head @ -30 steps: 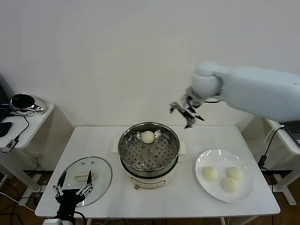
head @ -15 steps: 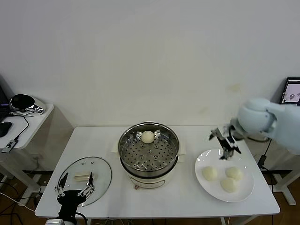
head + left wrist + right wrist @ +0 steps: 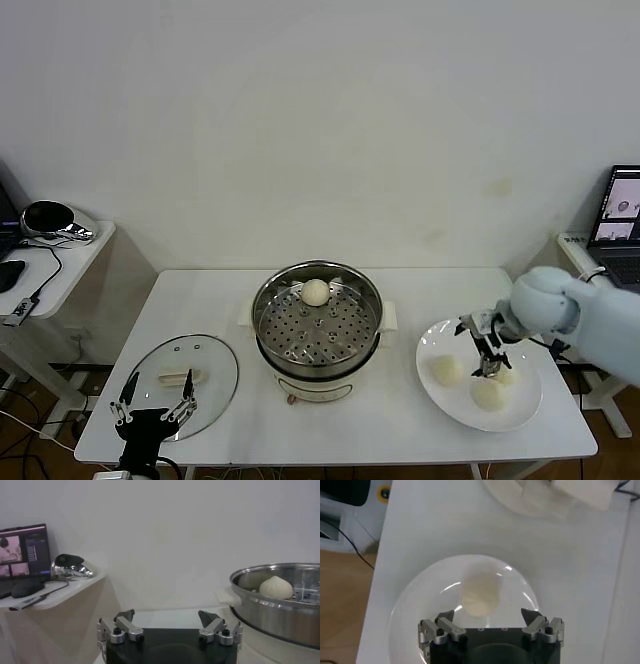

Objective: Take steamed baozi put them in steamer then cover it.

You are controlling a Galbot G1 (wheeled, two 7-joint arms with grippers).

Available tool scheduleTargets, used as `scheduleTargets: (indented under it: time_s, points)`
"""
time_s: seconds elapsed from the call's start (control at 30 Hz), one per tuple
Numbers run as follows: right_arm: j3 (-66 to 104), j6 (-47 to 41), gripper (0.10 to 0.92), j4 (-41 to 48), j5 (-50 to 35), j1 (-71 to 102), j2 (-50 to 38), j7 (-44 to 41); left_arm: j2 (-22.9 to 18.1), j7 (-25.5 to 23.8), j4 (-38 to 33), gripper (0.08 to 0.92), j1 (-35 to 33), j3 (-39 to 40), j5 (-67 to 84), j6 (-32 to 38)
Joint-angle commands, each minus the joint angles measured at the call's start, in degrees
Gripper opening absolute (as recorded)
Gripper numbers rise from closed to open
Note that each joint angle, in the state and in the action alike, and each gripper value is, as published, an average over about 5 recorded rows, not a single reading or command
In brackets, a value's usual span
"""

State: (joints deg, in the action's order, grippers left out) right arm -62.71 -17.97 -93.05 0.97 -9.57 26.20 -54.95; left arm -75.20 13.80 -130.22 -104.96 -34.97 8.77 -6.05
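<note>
Right gripper (image 3: 484, 350) now low over plate (image 3: 440, 383), one baozi (image 3: 505, 374) half-hidden.

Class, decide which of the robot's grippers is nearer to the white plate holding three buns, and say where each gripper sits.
Right. The right gripper hangs open just over the white plate among its buns; the left gripper waits open at the table's opposite end, by the glass lid.
</note>
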Motion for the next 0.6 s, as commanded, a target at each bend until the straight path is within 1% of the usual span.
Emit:
scheduleTargets:
  time_s: [0.03, 0.33, 0.6]
  points:
    - [6.8, 0.6, 0.823, 4.5, 3.3, 9.5, 1.9, 0.5, -0.1, 0.0, 0.1, 0.823, 0.0, 0.0, 0.0, -0.1]
    - [9.7, 2.0, 0.823, 9.6, 4.5, 12.7, 6.2, 1.4, -0.1, 0.0, 0.2, 0.823, 0.0, -0.1, 0.0, 0.0]
    - [11.1, 2.0, 0.823, 11.2, 5.1, 14.4, 8.6, 1.4, -0.1, 0.0, 0.3, 0.823, -0.1, -0.5, 0.1, 0.0]
